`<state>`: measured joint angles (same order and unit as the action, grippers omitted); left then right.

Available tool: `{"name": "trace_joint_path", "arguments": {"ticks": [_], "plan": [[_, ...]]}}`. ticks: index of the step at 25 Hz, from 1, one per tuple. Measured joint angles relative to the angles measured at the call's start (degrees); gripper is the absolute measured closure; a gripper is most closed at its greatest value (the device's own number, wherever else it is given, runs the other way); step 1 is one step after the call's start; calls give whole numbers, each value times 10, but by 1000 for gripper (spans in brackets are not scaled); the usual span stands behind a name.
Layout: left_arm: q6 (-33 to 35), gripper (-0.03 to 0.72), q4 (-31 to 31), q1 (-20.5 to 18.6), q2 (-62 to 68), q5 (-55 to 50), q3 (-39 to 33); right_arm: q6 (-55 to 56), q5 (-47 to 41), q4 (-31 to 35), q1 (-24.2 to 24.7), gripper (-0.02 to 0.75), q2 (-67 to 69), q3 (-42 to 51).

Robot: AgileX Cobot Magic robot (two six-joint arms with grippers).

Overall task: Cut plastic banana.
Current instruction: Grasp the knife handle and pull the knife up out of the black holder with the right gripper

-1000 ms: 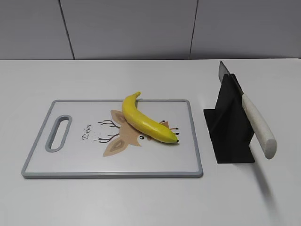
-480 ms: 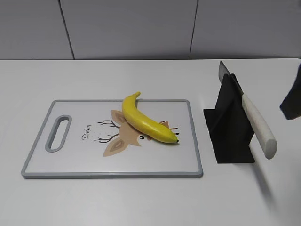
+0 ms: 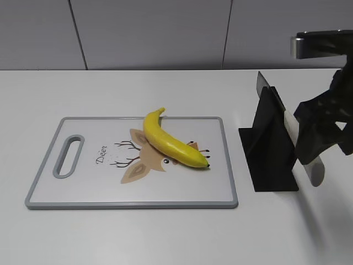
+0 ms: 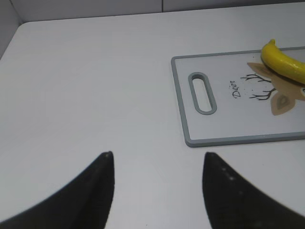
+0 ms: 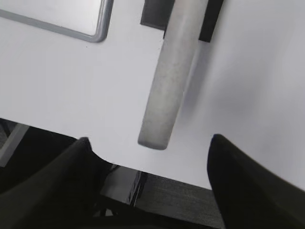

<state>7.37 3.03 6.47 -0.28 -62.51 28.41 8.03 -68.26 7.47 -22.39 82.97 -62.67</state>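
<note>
- Nearest the camera, L gripper is held wide open over bare table, nothing gripped.
- R gripper is spread wide, empty, knife handle seen between its fingers, untouched.
- Farther back, plastic banana is laid diagonally on cutting board, over deer print.

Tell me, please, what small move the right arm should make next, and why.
Probably ease the right hand forward until its open fingers straddle the knife handle, then close. The knife sits in the black stand, ungrasped, with the handle's end just ahead of the fingers in the right wrist view. The plastic banana lies uncut on the cutting board, so the knife comes first.
</note>
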Motion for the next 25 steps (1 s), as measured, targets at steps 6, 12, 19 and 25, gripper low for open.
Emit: {"name": "trace_joint_path", "arguments": {"ticks": [6,12,19,25], "plan": [[0,115,0,0,0,0,0,28,39,-25,0,162,65,0],[0,115,0,0,0,0,0,53,57,-51,0,162,128,0],[0,115,0,0,0,0,0,56,71,-40,0,338,148,0],[0,115,1,0,0,0,0,65,62,-35,1,549,148,-1]]}}
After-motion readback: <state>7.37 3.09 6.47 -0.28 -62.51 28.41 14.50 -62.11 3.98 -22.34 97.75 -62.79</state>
